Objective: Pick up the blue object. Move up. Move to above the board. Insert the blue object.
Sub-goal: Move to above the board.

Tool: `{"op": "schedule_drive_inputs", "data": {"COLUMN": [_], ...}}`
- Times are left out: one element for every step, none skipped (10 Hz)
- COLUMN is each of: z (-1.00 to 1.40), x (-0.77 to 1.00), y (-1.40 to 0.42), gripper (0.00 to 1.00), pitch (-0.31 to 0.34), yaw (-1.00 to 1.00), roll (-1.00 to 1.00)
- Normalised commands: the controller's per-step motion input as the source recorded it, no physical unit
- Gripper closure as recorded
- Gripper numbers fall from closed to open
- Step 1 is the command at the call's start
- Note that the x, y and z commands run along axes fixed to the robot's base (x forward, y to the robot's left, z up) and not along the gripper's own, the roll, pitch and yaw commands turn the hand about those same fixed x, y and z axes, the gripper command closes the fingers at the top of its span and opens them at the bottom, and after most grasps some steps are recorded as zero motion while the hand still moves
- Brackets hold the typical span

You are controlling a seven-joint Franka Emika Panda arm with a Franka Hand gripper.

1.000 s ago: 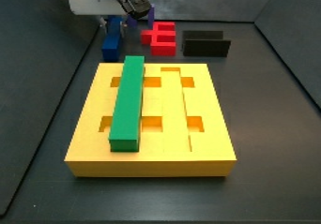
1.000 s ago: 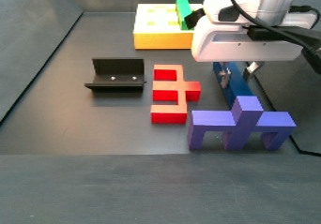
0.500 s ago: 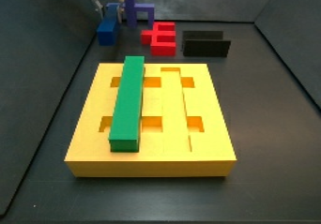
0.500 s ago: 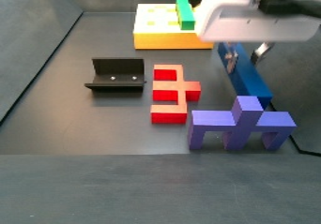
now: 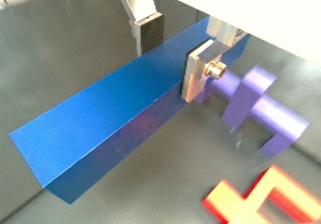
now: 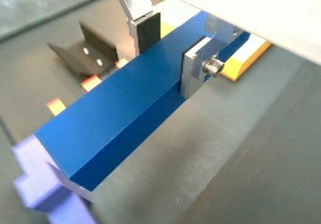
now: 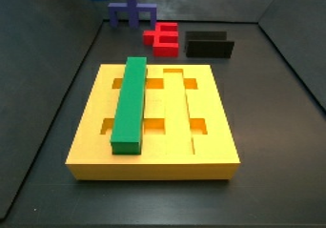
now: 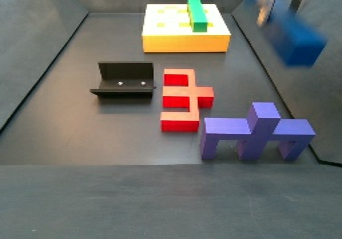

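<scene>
Above grey floor [image 8: 80, 143], gripper [image 5: 175, 48] clamps blue object [image 5: 113, 115] near purple piece [image 5: 257, 106].

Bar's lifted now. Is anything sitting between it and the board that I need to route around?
Nothing visible does. The end effector holds the blue object high in the air; the purple pronged piece, red piece and fixture stay low on the floor. The green bar fills one groove of the board.

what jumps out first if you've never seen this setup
The blue object, clamped between the gripper's silver fingers, hangs in the air, filling both wrist views. In a side view the yellow board dominates the floor, a green bar lying along one groove.
</scene>
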Motion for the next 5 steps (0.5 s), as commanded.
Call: {"op": "schedule_drive_inputs", "data": {"z": [1.40,1.40,0.60,0.20,0.18], "x": [0.01,-0.01,-0.01,0.03,0.64], "y": [0.00,-0.01,-0.01,0.01,-1.40], "gripper": [1.00,1.00,1.00,1.00,1.00], "pitch": [0.074,0.085,0.062,0.049,0.280], "yaw": [0.00,0.00,0.00,0.00,-0.22], "roll": [0.02,0.00,0.00,0.00,0.02]}}
